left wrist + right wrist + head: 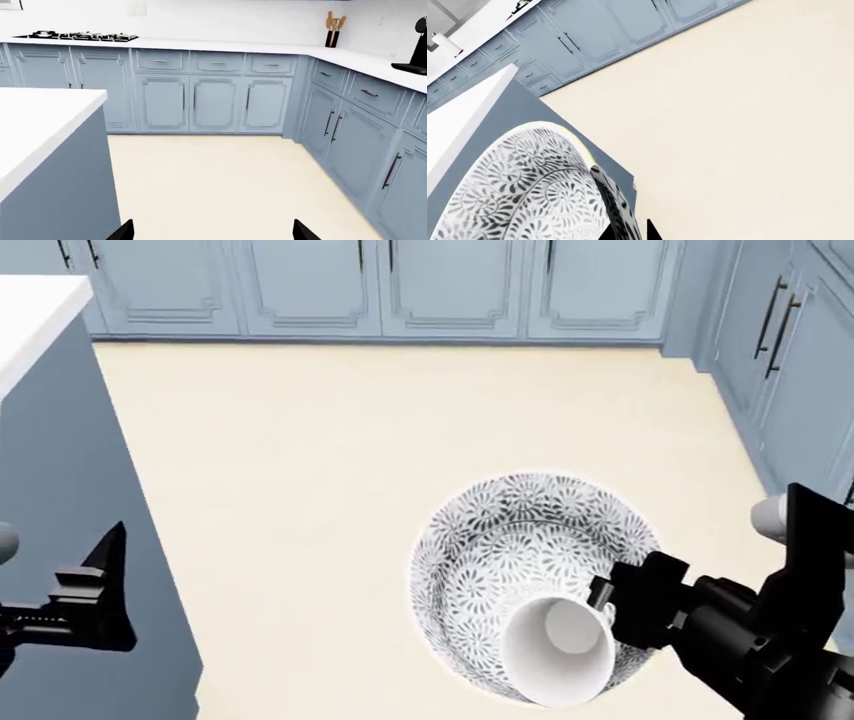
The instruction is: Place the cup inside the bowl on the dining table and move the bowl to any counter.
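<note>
You have one bowl [534, 540] and one cup [558, 650] in play, and the cup already sits upright inside the bowl, mouth turned up toward your head camera. Your right gripper [617, 605] is pinching the bowl's rim at its near right edge, holding the bowl in the air over the cream floor [307, 460], clear of any counter. In the right wrist view the patterned bowl wall fills the lower corner, with the gripper's two dark fingertips [650, 231] set on either side of the rim. Your left gripper [210, 231] is spread wide with nothing between its fingertips, one at each side of its wrist view. Ahead runs one L-shaped counter [267, 49] over blue cabinets [213, 102], carrying one hob [80, 36] and one utensil pot [331, 38].
</note>
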Controlling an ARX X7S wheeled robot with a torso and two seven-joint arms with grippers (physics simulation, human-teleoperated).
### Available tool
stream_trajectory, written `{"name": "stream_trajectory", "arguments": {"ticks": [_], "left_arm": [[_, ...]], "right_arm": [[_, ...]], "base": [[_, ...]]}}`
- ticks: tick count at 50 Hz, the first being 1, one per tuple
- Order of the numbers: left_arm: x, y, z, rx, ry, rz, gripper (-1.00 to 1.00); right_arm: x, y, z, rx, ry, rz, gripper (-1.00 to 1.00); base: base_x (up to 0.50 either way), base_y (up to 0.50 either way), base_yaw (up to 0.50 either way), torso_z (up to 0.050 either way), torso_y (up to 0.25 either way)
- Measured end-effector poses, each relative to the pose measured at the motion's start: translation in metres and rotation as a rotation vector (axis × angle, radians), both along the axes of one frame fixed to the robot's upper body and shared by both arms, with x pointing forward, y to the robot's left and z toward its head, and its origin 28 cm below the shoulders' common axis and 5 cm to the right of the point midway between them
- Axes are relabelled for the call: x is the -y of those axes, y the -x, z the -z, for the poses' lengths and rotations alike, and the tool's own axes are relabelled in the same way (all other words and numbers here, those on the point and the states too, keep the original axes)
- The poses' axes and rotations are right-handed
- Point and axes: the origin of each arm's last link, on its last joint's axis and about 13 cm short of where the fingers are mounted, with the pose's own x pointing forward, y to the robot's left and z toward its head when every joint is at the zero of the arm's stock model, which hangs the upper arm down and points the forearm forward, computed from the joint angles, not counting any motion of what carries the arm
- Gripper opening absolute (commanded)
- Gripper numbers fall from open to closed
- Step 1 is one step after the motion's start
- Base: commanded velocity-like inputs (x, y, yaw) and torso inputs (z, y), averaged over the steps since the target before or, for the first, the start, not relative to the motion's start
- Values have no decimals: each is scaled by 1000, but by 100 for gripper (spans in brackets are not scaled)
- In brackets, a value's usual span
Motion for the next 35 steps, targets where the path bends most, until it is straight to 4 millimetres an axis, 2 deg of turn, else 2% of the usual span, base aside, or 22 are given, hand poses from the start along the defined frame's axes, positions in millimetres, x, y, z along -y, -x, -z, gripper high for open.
{"name": "stream_trajectory", "arguments": {"ticks": [35], "left_arm": [[-3, -2, 2, -1, 1, -9, 100]], "right_arm": [[-9, -17, -29, 55, -8, -24, -100]], "base": [[500, -111, 0, 0, 1]]}}
